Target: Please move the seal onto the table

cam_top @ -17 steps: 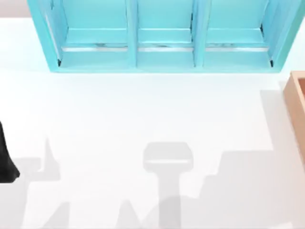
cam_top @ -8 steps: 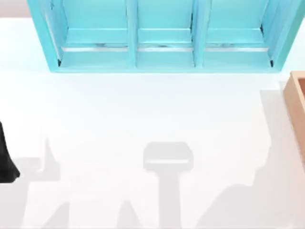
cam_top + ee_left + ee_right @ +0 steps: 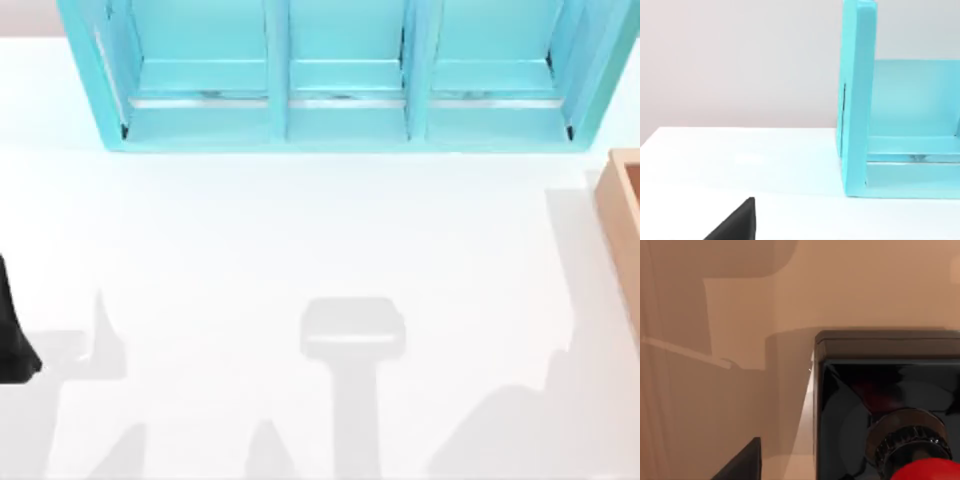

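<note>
1. The seal (image 3: 890, 415) is sitting inside the tan box (image 3: 625, 215), close under the right wrist camera, its block resting on the box floor beside a tan wall.
2. The right gripper (image 3: 742, 462) is showing as one dark finger tip next to the seal; I judge the seal to be lying just off to the side of it, so the right arm is the nearer one by far.
3. The seal is standing upright, its knob pointing up toward the camera, so its long axis is running vertically.
4. It is looking like a glossy black square block with a ridged metal collar and a red knob on top.
5. I cannot tell whether the right fingers are spread or pressed together.
6. The left gripper (image 3: 735, 225) is idling well left of the box, near the turquoise cabinet (image 3: 345, 75), over the table (image 3: 300, 230); its finger state I cannot tell either.
</note>
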Tool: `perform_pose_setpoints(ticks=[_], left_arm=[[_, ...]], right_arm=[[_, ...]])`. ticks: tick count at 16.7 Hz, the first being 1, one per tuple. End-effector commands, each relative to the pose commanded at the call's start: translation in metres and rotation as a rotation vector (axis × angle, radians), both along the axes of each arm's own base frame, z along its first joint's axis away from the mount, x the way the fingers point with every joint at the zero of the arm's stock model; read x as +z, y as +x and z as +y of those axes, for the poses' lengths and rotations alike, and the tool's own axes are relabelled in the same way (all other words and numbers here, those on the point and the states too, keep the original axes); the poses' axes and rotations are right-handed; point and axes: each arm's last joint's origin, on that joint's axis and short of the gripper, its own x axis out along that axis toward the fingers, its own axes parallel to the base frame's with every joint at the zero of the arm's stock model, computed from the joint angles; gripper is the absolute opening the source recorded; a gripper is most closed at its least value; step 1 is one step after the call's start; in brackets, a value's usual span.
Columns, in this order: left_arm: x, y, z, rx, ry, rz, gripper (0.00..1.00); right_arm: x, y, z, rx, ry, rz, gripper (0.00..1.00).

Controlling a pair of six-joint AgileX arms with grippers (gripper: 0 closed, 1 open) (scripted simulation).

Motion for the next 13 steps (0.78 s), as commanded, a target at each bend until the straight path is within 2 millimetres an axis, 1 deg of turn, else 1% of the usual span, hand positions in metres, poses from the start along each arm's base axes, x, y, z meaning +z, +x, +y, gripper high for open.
perform_pose_setpoints(ticks=[11,12,13], left_arm=[[0.0000,0.0000,0.0000,0.000,0.000,0.000,1.00],[0.0000,0.0000,0.0000,0.000,0.000,0.000,1.00],[0.0000,0.0000,0.0000,0.000,0.000,0.000,1.00]], right_arm=[[0.0000,0.0000,0.0000,0.000,0.000,0.000,0.02],[0.0000,0.0000,0.0000,0.000,0.000,0.000,0.00],[0.0000,0.0000,0.0000,0.000,0.000,0.000,0.00]])
